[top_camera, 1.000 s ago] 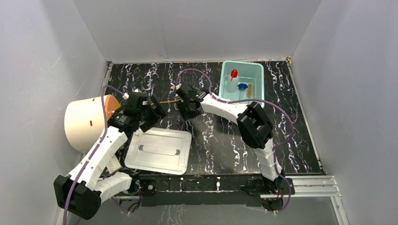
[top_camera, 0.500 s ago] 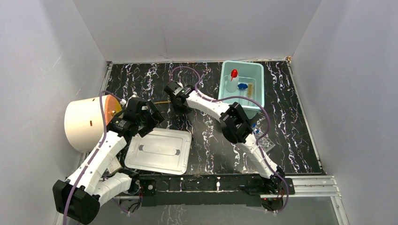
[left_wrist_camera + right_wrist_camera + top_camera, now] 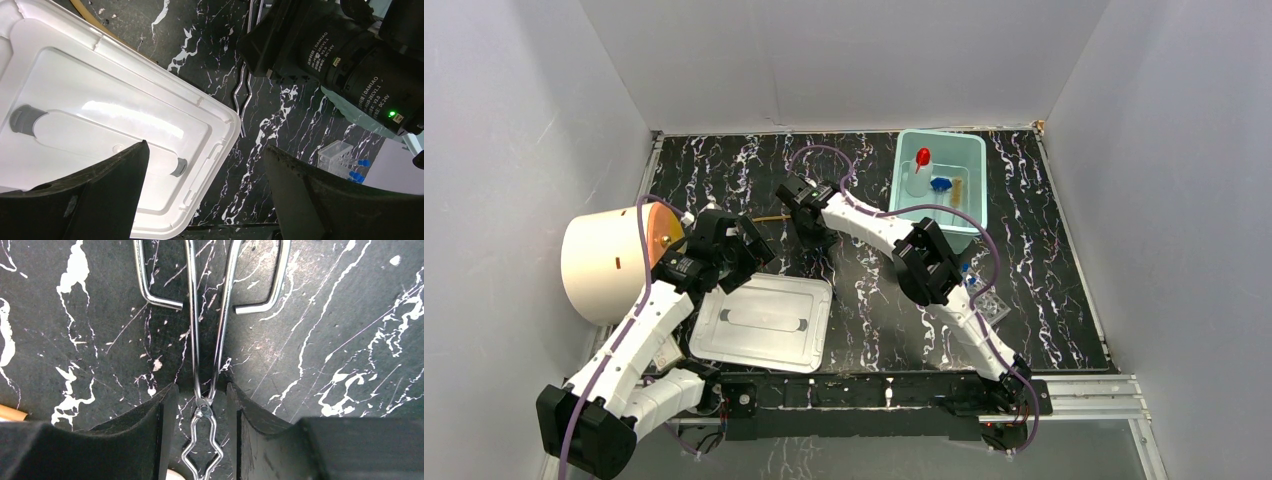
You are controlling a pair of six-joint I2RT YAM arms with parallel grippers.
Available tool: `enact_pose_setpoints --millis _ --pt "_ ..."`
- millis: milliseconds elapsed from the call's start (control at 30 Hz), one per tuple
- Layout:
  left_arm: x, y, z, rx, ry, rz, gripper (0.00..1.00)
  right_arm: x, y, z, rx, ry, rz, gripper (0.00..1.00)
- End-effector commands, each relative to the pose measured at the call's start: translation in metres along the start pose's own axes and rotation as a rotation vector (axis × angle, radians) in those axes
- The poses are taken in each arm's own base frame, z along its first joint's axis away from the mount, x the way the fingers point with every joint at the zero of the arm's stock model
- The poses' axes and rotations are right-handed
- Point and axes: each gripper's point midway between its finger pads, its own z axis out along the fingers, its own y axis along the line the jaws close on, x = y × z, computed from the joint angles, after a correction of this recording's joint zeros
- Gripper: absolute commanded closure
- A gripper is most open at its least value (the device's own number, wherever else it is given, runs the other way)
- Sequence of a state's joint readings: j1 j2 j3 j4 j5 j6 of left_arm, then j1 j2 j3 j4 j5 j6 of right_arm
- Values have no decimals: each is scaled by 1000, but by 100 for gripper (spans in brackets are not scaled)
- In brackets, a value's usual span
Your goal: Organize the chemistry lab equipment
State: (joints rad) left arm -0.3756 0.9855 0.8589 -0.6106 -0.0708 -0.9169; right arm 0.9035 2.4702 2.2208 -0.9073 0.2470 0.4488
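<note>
The thin metal tool (image 3: 202, 407), a pair of wire tongs, lies flat on the black marbled table. My right gripper (image 3: 202, 386) is open and straddles its pivot, with narrow gaps on both sides. From above, that gripper (image 3: 804, 215) sits left of the teal bin (image 3: 976, 185). The bin holds the white squeeze bottle with a red cap (image 3: 920, 166), a blue-capped tube (image 3: 941, 184) and a short amber piece (image 3: 960, 190). My left gripper (image 3: 206, 145) is wide open and empty above the white lid's corner (image 3: 220, 125). The clear tube rack (image 3: 990, 302) stands right of centre. Amber rubber tubing (image 3: 769, 217) lies between the grippers.
A large cream cylinder (image 3: 609, 262) with an orange face lies on its side at the left, close to the left arm. The white lid (image 3: 764, 320) lies flat near the front edge. Grey walls enclose the table on three sides.
The right arm swung left and its gripper settled over the metal tool, jaws slightly narrower; the tube rack came into view. The left arm shifted only slightly.
</note>
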Motion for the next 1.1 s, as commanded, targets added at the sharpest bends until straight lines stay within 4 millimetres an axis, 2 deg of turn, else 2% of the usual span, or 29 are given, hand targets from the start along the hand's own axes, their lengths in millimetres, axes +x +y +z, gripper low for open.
enact_pose_setpoints --millis 0,167,267,367,533,633,800,900,967,1067 --pt "0 -1 -2 13 -3 10 16 12 7 -6 -59 50 3 53" --pt "3 -3 -1 25 9 9 16 13 -2 3 -26 55 -6 73" --pt "6 -6 2 34 36 5 16 2 -13 5 34 2 -35 86" --pt "7 -10 4 41 45 -6 16 -13 -19 -2 59 -59 -71 96" --pt "8 -19 12 74 68 -28 17 -40 -17 -29 18 -172 -142 100" --pt "9 -22 21 76 89 -51 17 -43 -19 -41 -16 -176 -143 100" --pt "10 -20 38 65 104 -88 18 -28 -29 -34 -18 -130 -118 97" --pt "9 -20 43 61 108 -90 18 -25 -41 -37 0 -126 -78 83" --pt "8 -21 42 66 108 -83 18 -30 -53 -50 25 -153 -71 68" --pt "10 -20 41 74 113 -68 18 -39 -70 -67 48 -195 -91 51"
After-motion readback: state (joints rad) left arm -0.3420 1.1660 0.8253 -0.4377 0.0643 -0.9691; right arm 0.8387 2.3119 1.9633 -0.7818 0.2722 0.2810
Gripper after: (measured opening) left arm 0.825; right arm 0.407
